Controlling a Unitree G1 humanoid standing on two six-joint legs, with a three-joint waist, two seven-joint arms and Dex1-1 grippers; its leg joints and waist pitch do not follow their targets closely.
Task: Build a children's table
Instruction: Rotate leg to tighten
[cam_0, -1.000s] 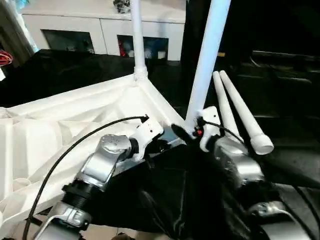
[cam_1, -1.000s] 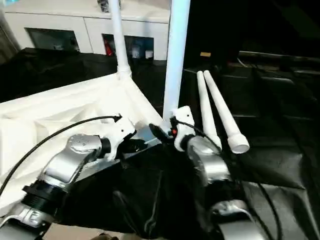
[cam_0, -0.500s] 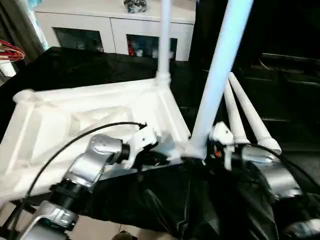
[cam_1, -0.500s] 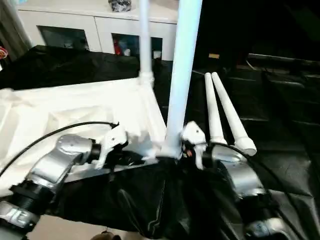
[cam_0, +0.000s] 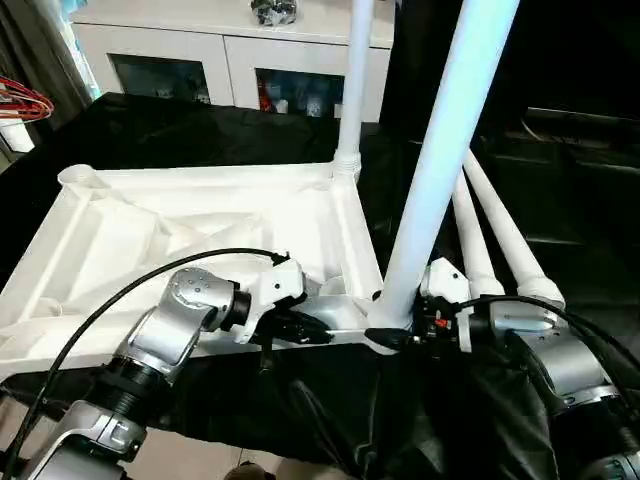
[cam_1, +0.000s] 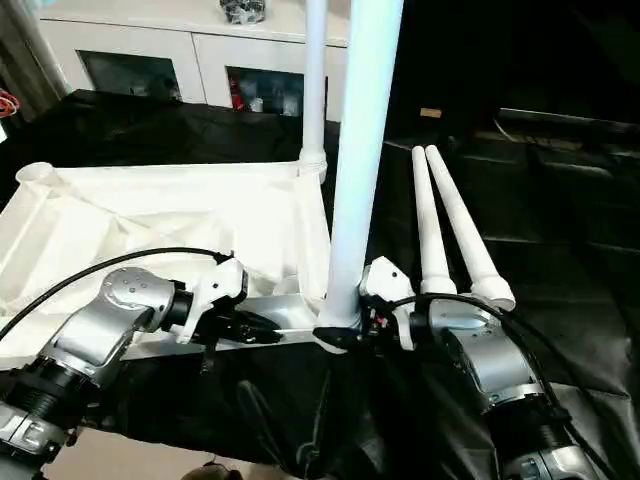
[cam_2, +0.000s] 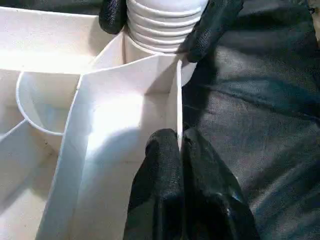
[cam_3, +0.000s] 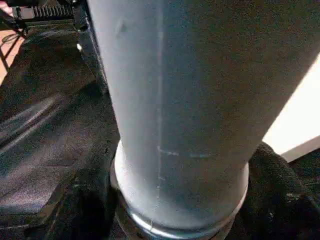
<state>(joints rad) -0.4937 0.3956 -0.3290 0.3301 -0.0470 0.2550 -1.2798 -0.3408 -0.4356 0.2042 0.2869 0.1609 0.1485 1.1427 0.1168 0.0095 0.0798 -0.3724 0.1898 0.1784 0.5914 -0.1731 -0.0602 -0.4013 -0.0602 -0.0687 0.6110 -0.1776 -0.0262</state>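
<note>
Both upright legs run off the top edge, tops unseen. Upturned children's table (cam_0: 200, 215) lies ribbed side up on the black-draped bench (cam_0: 150, 130), toward 10 o'clock from the arms. Left hand (cam_2: 177, 145) closed on the thin wall of the near rim. Right hand (cam_0: 395, 338) around the base of the near leg (cam_0: 440, 160) at its corner socket; the left wrist view shows a black finger (cam_2: 212, 25) on each side of the ribbed end. Far leg (cam_0: 352, 80) stands at 12. Two loose legs (cam_0: 495, 235) lie at 2 o'clock.
</note>
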